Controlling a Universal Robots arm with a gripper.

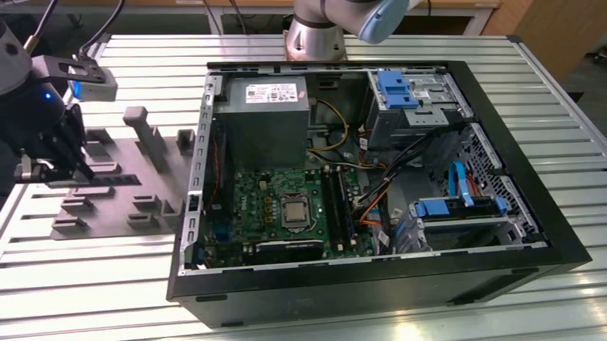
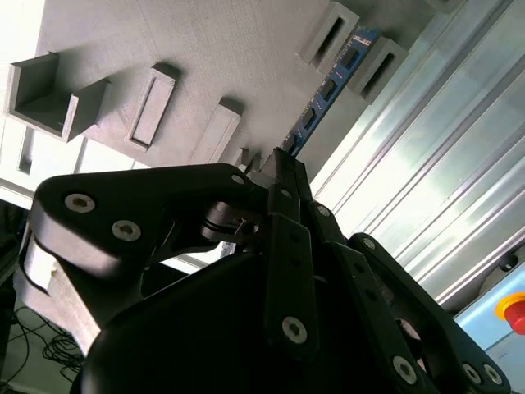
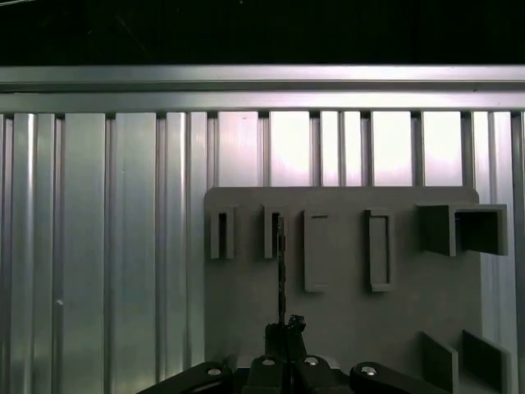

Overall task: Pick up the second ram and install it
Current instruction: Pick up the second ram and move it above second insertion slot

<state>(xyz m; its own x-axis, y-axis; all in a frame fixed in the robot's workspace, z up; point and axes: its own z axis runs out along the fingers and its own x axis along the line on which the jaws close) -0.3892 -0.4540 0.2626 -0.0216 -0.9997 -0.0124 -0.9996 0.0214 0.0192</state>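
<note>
Clamping the second ram (image 2: 326, 94) near its middle, the gripper (image 2: 276, 161) stands over the grey tray (image 2: 164, 41).
Exterior view: the tray lies on the slatted surface (image 1: 95, 284), at nine o'clock of the open computer case (image 1: 379, 291). Second wrist view: the second ram runs above the tray. First wrist view: it shows edge-on.

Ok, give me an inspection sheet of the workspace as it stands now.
Surface: slatted metal table, carrying the grey tray and the open computer case.
Job's things: the second ram is held on edge in the air above the tray; motherboard slots lie inside the case.
Clutter: nothing seen.
Grippers: gripper shut near the ram's middle, over the tray.
Cables: orange and black leads inside the case.
Surroundings: wooden panel beyond the table.
</note>
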